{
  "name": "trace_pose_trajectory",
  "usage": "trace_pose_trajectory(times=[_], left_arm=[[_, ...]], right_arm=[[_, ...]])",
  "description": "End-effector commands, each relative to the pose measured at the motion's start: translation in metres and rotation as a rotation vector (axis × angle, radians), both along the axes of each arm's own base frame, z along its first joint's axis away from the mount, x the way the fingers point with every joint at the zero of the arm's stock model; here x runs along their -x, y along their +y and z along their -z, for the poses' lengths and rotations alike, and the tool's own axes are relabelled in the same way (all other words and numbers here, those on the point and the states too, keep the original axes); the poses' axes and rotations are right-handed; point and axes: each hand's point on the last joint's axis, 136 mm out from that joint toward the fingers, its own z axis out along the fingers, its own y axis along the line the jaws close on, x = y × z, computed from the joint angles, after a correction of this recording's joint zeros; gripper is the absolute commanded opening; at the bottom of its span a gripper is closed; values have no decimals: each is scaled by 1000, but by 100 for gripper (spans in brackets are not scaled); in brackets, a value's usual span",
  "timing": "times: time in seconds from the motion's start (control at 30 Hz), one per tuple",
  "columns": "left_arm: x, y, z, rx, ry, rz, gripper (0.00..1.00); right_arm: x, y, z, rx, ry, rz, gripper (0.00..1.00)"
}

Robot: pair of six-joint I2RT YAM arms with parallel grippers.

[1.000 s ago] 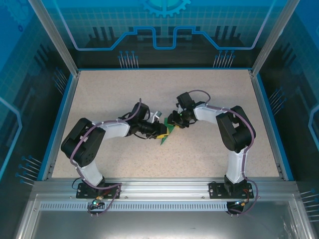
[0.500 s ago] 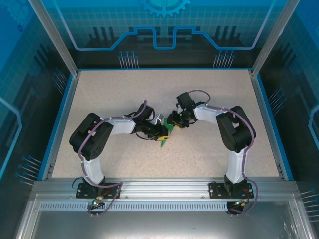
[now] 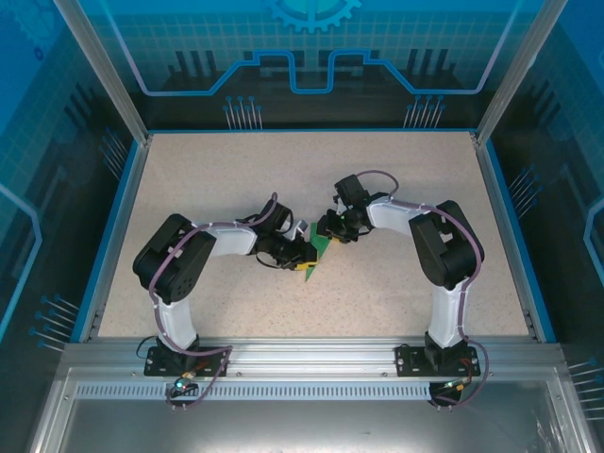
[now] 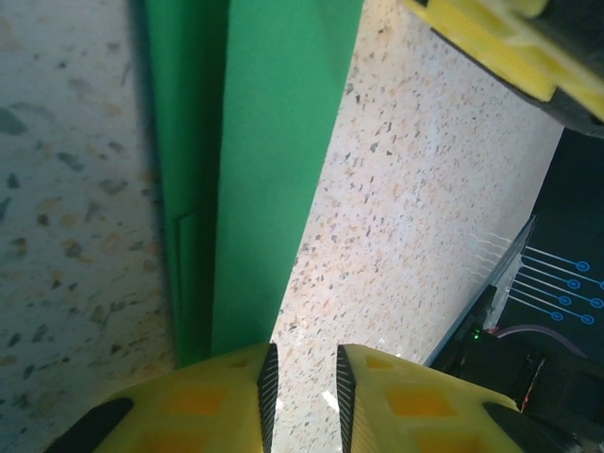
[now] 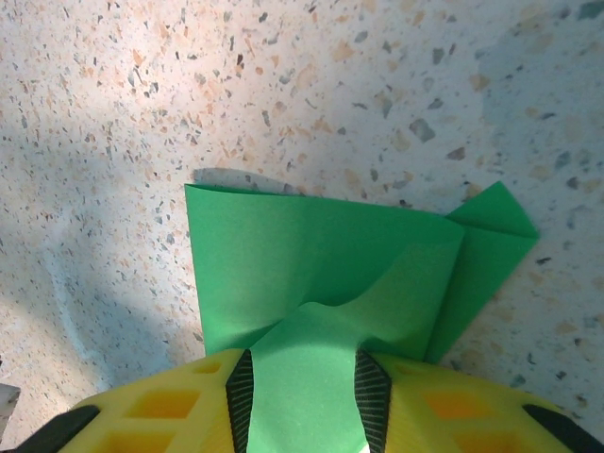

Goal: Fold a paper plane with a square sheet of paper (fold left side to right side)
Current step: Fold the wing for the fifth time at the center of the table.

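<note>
The square sheet of paper is a small creased green shape at mid table, between my two grippers. In the left wrist view it runs as a long folded green strip from the top down to my left finger. The left gripper stands narrowly open, with bare table between the pads and one finger lying over the strip's end. In the right wrist view a buckled flap of the paper rises between the pads of my right gripper, which is partly open. From above, the left gripper and the right gripper nearly touch.
The speckled table has a raised blue rim and metal corner posts. A yellow finger of the right gripper shows at the top right of the left wrist view. Free surface lies on all sides of the paper.
My left arm's elbow has swung right and forward, and the left gripper has shifted slightly at the paper's lower end. The right arm and its gripper have not moved.
</note>
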Motion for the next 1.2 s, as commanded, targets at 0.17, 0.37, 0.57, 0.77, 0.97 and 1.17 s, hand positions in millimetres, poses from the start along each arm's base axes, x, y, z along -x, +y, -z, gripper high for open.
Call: trace_pose_trajectory(times=[0.17, 0.37, 0.57, 0.77, 0.97, 1.17], left_arm=[[20, 9, 26, -60, 60, 26, 26], [29, 14, 37, -122, 80, 36, 26], [42, 26, 53, -235, 103, 47, 22], [50, 33, 65, -279, 115, 48, 18], [49, 31, 66, -280, 110, 54, 16], [47, 31, 66, -284, 108, 54, 16]], right_arm=[[27, -15, 38, 72, 125, 5, 39], [24, -12, 34, 52, 110, 3, 39], [9, -7, 9, 0, 18, 5, 38], [0, -13, -34, -108, -119, 22, 26], [23, -3, -50, -198, -128, -50, 21], [40, 25, -44, -253, -90, -123, 19]])
